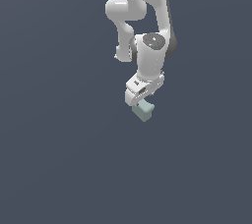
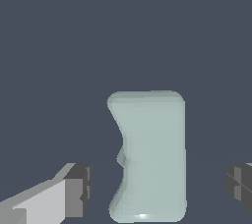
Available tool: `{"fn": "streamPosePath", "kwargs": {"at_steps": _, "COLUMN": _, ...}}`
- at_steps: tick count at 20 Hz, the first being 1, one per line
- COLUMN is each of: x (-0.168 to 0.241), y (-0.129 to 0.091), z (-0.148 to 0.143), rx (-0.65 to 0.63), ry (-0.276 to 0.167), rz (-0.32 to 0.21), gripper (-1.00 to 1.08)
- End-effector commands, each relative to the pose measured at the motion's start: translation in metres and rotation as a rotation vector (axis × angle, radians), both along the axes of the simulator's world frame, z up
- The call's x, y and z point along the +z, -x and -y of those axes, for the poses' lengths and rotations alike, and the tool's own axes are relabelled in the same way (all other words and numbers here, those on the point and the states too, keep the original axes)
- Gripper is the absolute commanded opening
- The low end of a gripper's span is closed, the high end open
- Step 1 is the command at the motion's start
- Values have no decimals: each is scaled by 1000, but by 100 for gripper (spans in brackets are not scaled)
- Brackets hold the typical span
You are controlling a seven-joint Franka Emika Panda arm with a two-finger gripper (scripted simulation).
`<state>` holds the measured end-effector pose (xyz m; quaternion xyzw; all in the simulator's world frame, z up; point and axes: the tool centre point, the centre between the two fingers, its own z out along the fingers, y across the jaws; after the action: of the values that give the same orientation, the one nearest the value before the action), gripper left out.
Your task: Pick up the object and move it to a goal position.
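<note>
The object (image 1: 144, 110) is a small pale mint-green blocky piece lying on the dark floor, just under the white gripper (image 1: 140, 101) in the exterior view. In the wrist view the object (image 2: 150, 154) fills the space between the two dark fingertip pads (image 2: 78, 188), one on each side, with clear gaps to both. The jaws stand wide apart and touch nothing. The gripper is open around the object, not gripping it. The part of the object under the hand is hidden in the exterior view.
The white arm (image 1: 147, 26) reaches down from the top of the exterior view. The floor (image 1: 59, 159) is a plain dark blue-grey surface.
</note>
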<state>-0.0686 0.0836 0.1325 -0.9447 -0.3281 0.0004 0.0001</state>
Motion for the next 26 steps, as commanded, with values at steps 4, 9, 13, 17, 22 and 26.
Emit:
{"fn": "streamPosePath", "kwargs": {"at_steps": 4, "x": -1, "y": 1, "z": -2, "rx": 11, "ry": 0, "rz": 0, "gripper": 100}}
{"fn": "streamPosePath", "kwargs": {"at_steps": 9, "x": -12, "y": 2, "z": -2, "rx": 13, "ry": 0, "rz": 0, "gripper": 100}}
{"fn": "streamPosePath", "kwargs": {"at_steps": 13, "x": -32, "y": 3, "z": -2, "rx": 16, "ry": -1, "rz": 0, "gripper": 100}}
{"fn": "streamPosePath", "kwargs": {"at_steps": 17, "x": -46, "y": 3, "z": -2, "rx": 17, "ry": -1, "rz": 1, "gripper": 100}}
{"fn": "streamPosePath", "kwargs": {"at_steps": 22, "x": -51, "y": 2, "z": -2, "rx": 18, "ry": 0, "rz": 1, "gripper": -100}}
{"fn": "streamPosePath", "kwargs": {"at_steps": 26, "x": -51, "y": 2, "z": -2, "rx": 18, "ry": 0, "rz": 1, "gripper": -100}}
